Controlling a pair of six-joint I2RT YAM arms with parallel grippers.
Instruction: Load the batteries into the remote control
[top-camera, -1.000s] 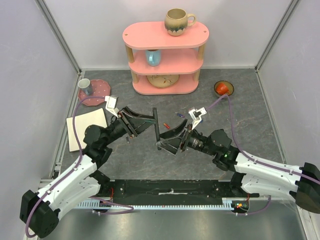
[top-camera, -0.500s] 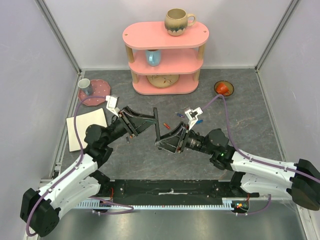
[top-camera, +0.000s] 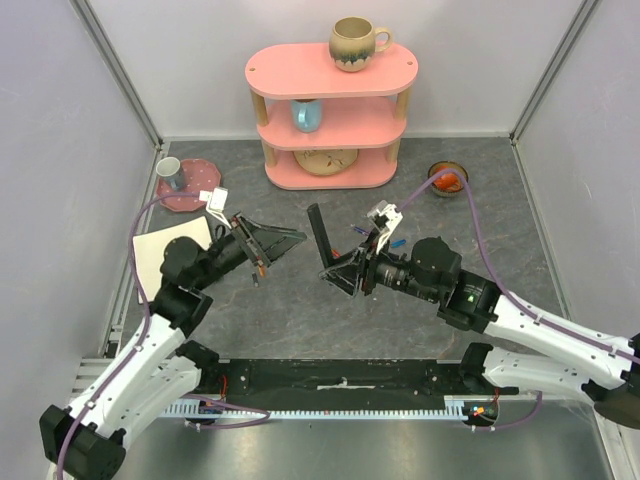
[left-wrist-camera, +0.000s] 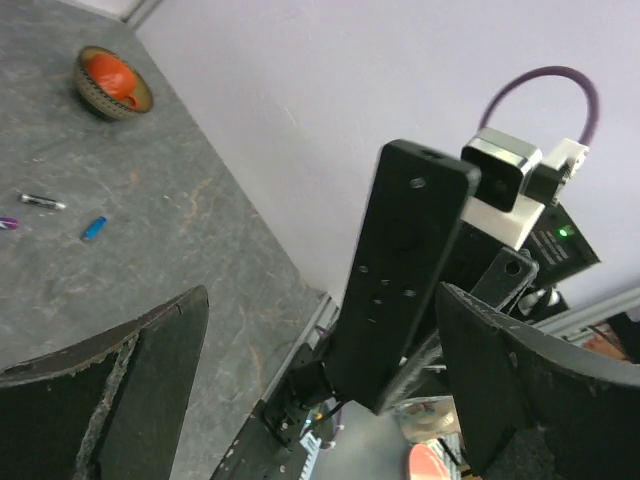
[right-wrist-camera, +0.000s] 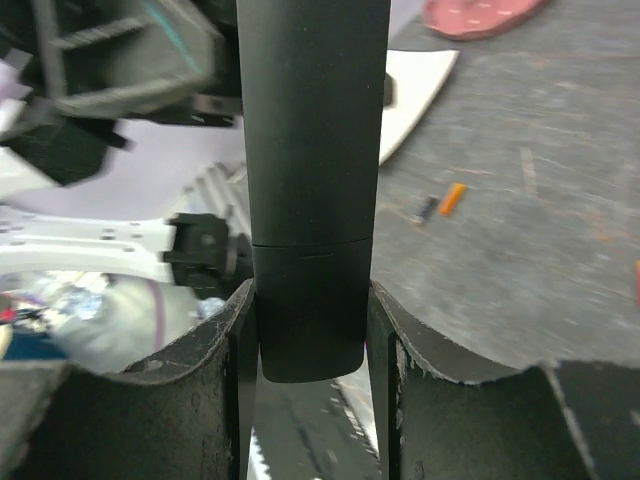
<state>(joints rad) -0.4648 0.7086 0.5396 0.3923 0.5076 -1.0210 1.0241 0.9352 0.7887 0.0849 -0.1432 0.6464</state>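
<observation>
Above grey table (top-camera: 280, 315), right gripper (right-wrist-camera: 312, 345) pinches remote control (top-camera: 321, 238); left gripper (top-camera: 282, 250) spread, apart.

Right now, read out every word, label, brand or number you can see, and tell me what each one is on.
None: no text in any view can be read.
remote control: only plain buttons and small holes on its face, no lettering visible.
batteries: any print on them is too small to read.
mug: a glaze pattern only, no words.
</observation>
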